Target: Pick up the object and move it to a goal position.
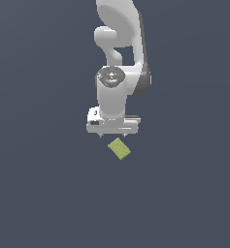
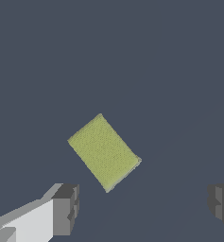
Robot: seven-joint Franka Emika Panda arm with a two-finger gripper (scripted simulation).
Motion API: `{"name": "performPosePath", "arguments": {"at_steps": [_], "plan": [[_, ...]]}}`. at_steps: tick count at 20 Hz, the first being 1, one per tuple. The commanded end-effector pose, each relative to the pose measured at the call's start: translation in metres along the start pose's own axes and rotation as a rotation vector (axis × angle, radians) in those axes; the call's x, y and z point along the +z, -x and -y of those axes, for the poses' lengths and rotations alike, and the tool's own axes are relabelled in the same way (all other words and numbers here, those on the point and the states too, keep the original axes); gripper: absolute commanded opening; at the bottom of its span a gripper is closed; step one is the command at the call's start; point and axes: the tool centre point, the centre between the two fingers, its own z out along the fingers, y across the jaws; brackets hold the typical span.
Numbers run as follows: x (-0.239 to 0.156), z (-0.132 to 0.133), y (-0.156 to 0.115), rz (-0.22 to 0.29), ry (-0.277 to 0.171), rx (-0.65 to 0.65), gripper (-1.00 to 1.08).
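The object is a small flat yellow-green rectangular block (image 1: 119, 148) lying on the dark grey floor, turned at an angle. In the exterior view my white gripper (image 1: 112, 134) hangs just above and slightly behind it, pointing down. In the wrist view the block (image 2: 104, 152) lies a little ahead of the gap between my two dark fingertips (image 2: 66, 209), which stand far apart. My gripper (image 2: 144, 208) is open and empty, not touching the block.
The plain dark grey floor (image 1: 43, 193) extends all around. The white arm (image 1: 117, 53) rises behind the gripper in the exterior view. No other objects show.
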Motion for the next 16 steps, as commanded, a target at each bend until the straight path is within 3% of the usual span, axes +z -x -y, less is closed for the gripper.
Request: {"name": "performPosePath", "arguments": {"at_steps": [1, 16], "plan": [[0.0, 0.0, 0.0, 0.0, 0.0, 0.0, 1.0], [0.006, -0.0073, 0.0064, 0.015, -0.025, 0.035, 1.0]]}}
